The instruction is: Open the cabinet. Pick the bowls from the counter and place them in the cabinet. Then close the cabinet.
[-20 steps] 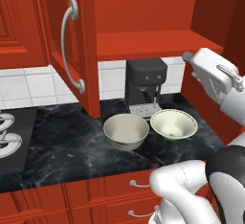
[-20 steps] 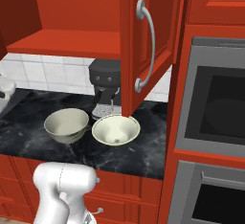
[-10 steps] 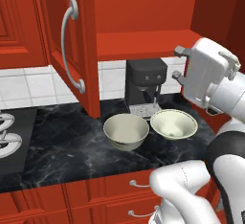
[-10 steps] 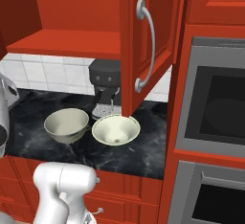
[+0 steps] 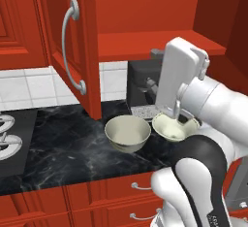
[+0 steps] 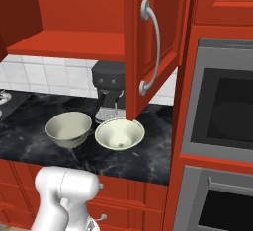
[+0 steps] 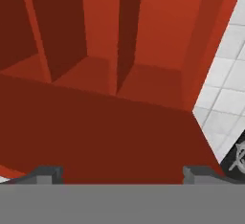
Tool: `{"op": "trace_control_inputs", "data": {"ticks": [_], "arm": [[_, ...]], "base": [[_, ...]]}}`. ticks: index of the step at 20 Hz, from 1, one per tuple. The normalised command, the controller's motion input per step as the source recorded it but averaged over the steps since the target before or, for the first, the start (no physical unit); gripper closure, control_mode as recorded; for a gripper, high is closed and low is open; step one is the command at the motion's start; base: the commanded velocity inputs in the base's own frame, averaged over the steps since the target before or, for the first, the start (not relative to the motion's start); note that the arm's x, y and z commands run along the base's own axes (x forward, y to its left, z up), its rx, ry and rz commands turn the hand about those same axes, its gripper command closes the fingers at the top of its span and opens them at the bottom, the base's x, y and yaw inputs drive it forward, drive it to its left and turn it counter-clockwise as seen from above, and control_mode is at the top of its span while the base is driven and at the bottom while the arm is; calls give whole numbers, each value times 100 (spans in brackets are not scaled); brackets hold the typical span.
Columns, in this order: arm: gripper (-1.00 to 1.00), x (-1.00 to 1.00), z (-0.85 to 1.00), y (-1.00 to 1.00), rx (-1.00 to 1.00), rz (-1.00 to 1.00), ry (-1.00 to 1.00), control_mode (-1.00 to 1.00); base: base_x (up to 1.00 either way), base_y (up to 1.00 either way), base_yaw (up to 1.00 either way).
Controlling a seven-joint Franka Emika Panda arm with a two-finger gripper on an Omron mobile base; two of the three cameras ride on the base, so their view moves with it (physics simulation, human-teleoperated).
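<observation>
- Right of centre in the left base view, my gripper [image 5: 157,83] sits at the end of the white hand, jaws spread wide and holding nothing, because the doors are open and no bowl has been picked yet.
- Along the bottom of the hand view, my two fingertips [image 7: 47,173] stand far apart, and the camera looks up into the cabinet's red interior, so I judge the hand is tilted towards the shelf, not down at the bowls.
- Below my hand, at lower centre of the left base view, the deeper bowl [image 5: 127,132] and the shallower bowl [image 5: 172,126] rest upright on the counter [image 5: 63,148], just beside each other; whether their rims touch I cannot tell.
- From the right base view they sit at lower left of centre, deeper one [image 6: 68,128] left of the wider one [image 6: 119,133], both mouths up, which suits a rim grasp from above.
- Behind them stands a dark coffee machine [image 6: 108,89] against the white tiled wall [image 6: 44,72], close enough to crowd my approach.
- Above, the cabinet [image 5: 145,44] has its doors swung open, the left door with its handle [image 5: 72,46] at upper left, leaving the shelf free to receive the bowls.
</observation>
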Motion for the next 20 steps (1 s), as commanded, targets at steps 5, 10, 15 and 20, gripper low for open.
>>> {"op": "trace_control_inputs", "data": {"ticks": [5, 10, 15, 20], "arm": [[-100, 30, -30, 63, 15, 7, 26, -100], [-100, 40, -31, 82, 16, 13, 29, -100], [-100, 56, -8, 66, 3, 16, 26, -100], [-100, 30, 4, 14, 4, 20, 19, -100]], "base": [[0, 0, 0], [0, 0, 0], [0, 0, 0], [0, 0, 0]]}}
